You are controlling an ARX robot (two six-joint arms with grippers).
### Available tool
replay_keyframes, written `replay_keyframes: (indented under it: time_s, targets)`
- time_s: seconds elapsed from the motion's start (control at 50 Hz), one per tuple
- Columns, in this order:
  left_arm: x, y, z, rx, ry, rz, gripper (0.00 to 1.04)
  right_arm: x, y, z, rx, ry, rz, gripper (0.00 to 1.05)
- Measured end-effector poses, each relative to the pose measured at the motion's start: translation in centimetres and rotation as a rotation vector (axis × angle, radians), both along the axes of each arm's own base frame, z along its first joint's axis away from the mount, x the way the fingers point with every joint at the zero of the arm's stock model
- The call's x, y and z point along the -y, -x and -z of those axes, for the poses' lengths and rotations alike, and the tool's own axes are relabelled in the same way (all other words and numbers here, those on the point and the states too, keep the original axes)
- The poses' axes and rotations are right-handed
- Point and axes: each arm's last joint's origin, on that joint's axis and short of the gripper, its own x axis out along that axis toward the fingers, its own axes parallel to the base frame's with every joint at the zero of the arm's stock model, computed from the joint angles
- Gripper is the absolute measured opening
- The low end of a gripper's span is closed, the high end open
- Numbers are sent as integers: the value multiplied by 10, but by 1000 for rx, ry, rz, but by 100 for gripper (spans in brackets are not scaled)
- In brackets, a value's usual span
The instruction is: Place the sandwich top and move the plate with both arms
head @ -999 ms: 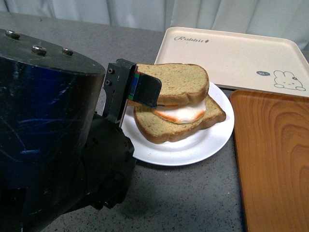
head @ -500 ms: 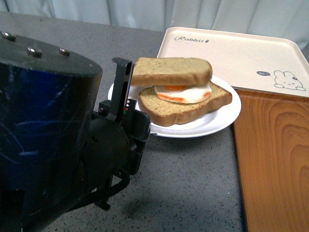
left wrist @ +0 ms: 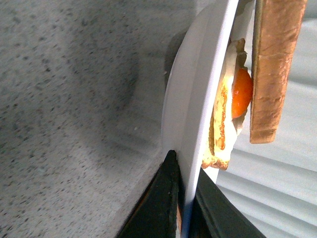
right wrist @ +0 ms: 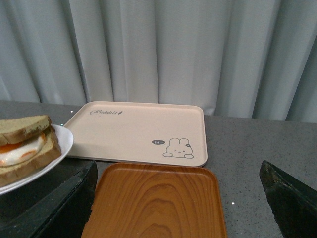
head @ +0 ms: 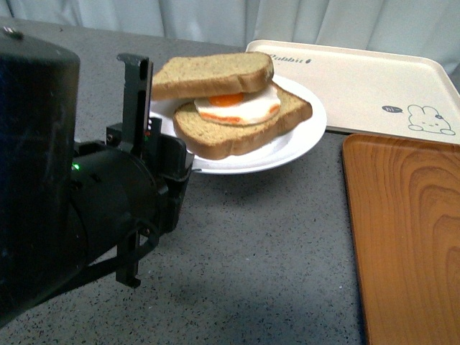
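The white plate (head: 298, 133) carries a bread slice with a fried egg (head: 237, 108), and the sandwich top (head: 212, 74) lies on the egg. My left gripper (head: 154, 140) is shut on the plate's left rim and holds it a little above the table. In the left wrist view the plate (left wrist: 198, 99) shows edge-on between the black fingers (left wrist: 163, 198), with the sandwich top (left wrist: 275, 64) beyond. My right gripper (right wrist: 173, 203) is open and empty over the orange tray, apart from the plate (right wrist: 62, 148). It does not show in the front view.
A beige rabbit-printed tray (head: 359, 79) lies behind the plate, which overlaps its near left corner. An orange wooden tray (head: 406, 237) lies at the right. Both show in the right wrist view, beige (right wrist: 138, 129) and orange (right wrist: 158, 198). Grey curtains hang behind the table.
The plate with the sandwich has risen and shifted left and farther back, carried by my left gripper. The left arm has swung left with it.
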Motion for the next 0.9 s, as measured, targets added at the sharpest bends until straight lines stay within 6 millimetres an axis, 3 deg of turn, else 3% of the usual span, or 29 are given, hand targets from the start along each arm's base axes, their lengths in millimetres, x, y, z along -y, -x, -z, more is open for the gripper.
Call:
replay_keyframes:
  time_s: [0.3,0.659,0.899]
  targets:
    - [2,-39,-29,86,-72,-13,4,0,0,0,0,0,0,96]
    - [23,-75,-28,50,-245,8,4,0,0,0,0,0,0,96]
    - [52,-87,-32,57,-283,33,4,0,0,0,0,0,0,96]
